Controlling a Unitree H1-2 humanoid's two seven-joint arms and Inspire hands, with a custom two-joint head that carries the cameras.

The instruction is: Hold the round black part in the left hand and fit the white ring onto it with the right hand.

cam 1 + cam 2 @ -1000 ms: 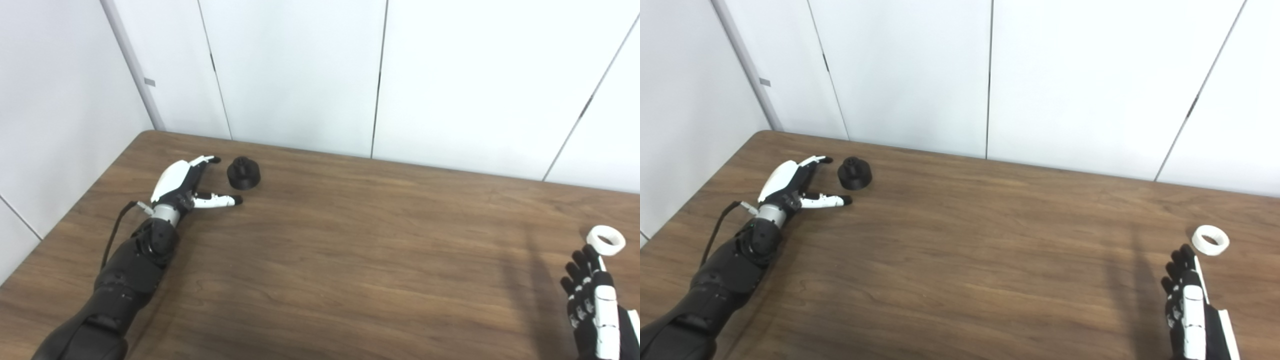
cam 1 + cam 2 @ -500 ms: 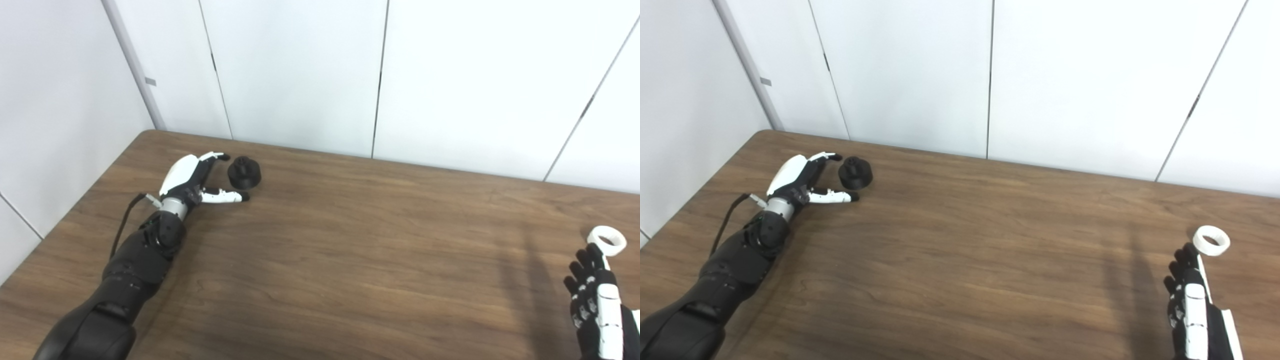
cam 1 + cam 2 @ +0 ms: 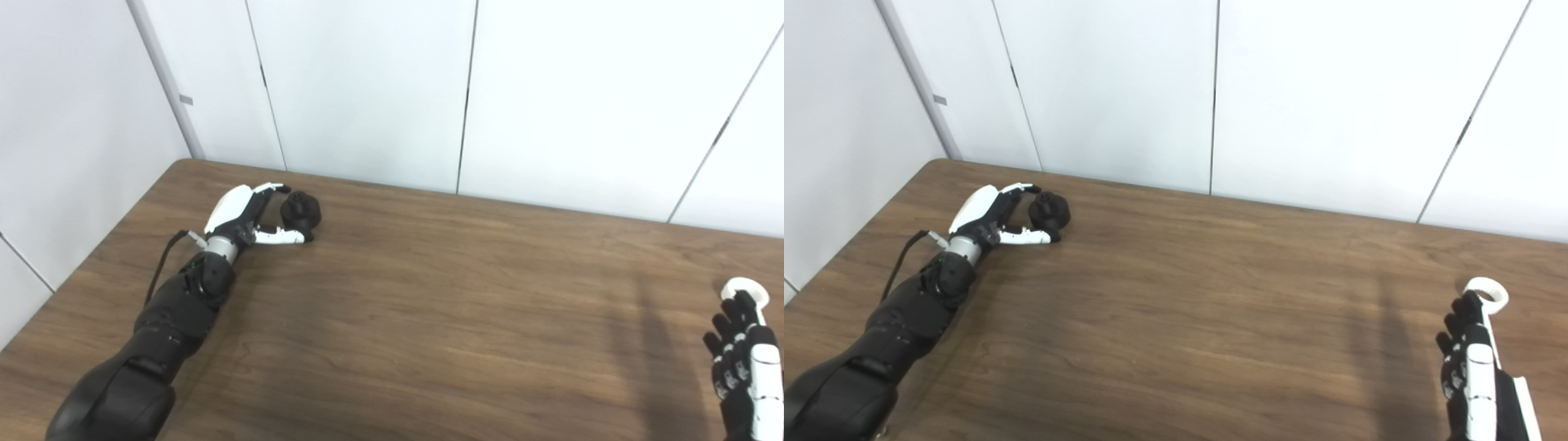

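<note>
Black part [image 3: 301, 211] sits far left on the tabletop [image 3: 429, 294]; left hand [image 3: 245, 214] cups it, fingers apart, not clamped. White ring [image 3: 1488, 294] at right edge, right hand [image 3: 1470, 355] spread in front of it. Both look rigid, light; ring's smooth rim probably slippery, so pinch across its wall.

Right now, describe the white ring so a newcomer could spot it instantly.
Start at the brown wooden table and go to its far right side, near the picture's edge. There the white ring lies flat, just past the fingertips of the right hand. It is the only white loose piece; the other part, by the left hand, is black.
</note>
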